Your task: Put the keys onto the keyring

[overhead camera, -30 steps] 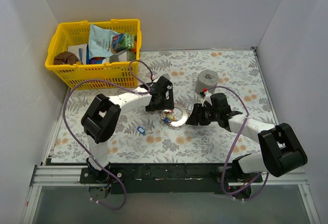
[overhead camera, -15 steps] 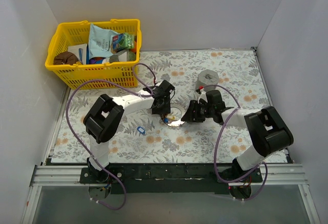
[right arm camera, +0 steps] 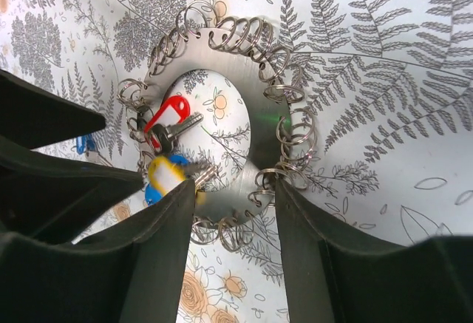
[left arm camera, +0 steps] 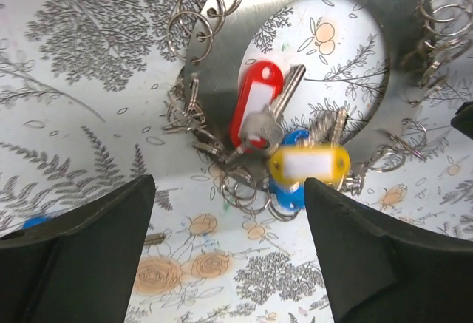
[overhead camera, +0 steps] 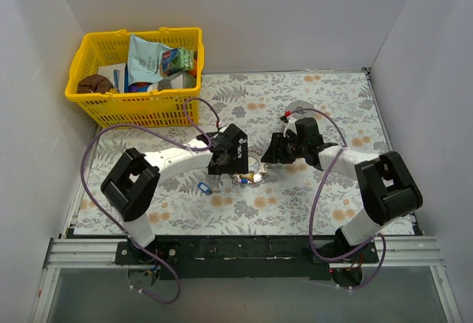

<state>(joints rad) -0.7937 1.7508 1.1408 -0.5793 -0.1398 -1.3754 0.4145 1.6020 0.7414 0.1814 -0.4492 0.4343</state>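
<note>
The keyring (right arm camera: 267, 94) is a flat silvery loop with many small split rings round its rim, lying on the floral cloth; it also shows in the top view (overhead camera: 255, 177) and the left wrist view (left arm camera: 222, 79). A red-tagged key (left arm camera: 255, 109), a yellow-tagged key (left arm camera: 309, 165) and a blue-tagged key (left arm camera: 287, 196) lie bunched at its inner edge. Another blue key (overhead camera: 203, 188) lies apart on the cloth. My left gripper (overhead camera: 230, 164) is open, just above the bunch. My right gripper (right arm camera: 233, 194) is open, its fingers either side of the loop's band.
A yellow basket (overhead camera: 83, 57) with packets stands at the back left. A grey cylinder (overhead camera: 299, 107) stands behind my right arm, mostly hidden by it. White walls close in the left, back and right sides. Purple cables loop over both arms.
My left gripper has moved nearer and slightly left, over the keys. My right gripper has moved left and back, now covering most of the grey cylinder. The keyring has shifted slightly nearer.
</note>
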